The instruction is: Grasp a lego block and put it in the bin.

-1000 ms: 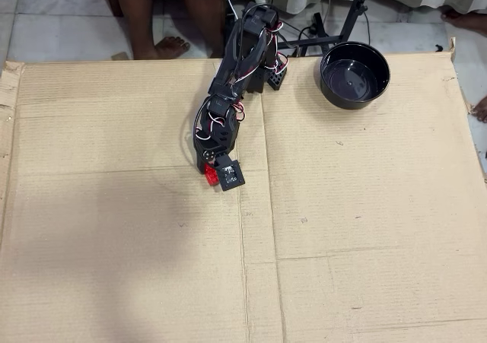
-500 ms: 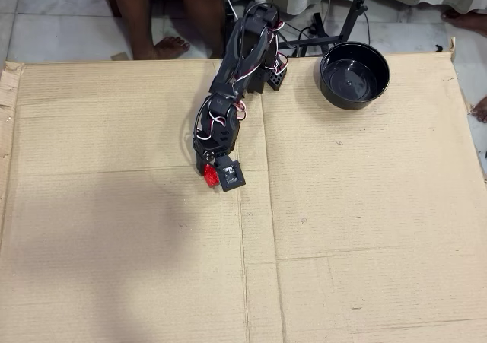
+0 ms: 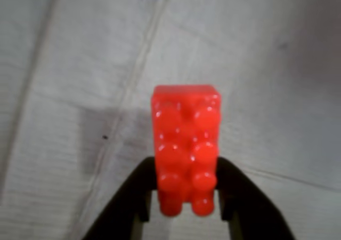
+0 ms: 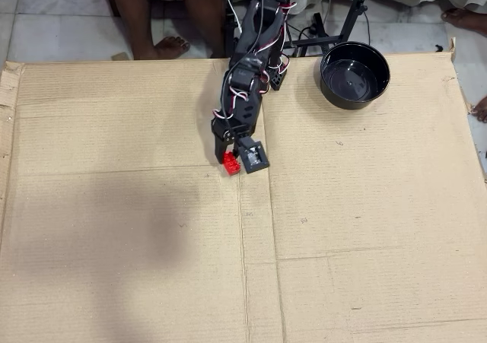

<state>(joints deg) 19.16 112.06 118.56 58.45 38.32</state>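
In the wrist view the gripper (image 3: 184,189) is clamping the red brick (image 3: 186,144) from both sides, its two black fingers (image 3: 133,203) pressing against the lower part of the brick's long sides. The brick is standing out past the fingertips, its studded face turned toward the camera, with two columns of round studs showing. Behind it the cardboard (image 3: 64,91) is lying pale and ridged, crossed by a slanting crease, and a soft shadow is falling to the left of the brick. The brick is hanging above the cardboard, not resting on it. In the overhead view the arm (image 4: 255,46) is reaching down from the top edge of the sheet, with red and white wires running along it, and the gripper (image 4: 232,163) is sitting near a vertical seam of the cardboard (image 4: 114,236), slightly above the middle of the sheet. The brick (image 4: 231,164) is showing as a small red spot at the tip of the gripper. The black bowl (image 4: 354,74) is sitting near the top edge, to the right of the arm's base in this view and well apart from the brick. A person's bare feet (image 4: 171,46) are resting on the tiled floor beyond the top edge.
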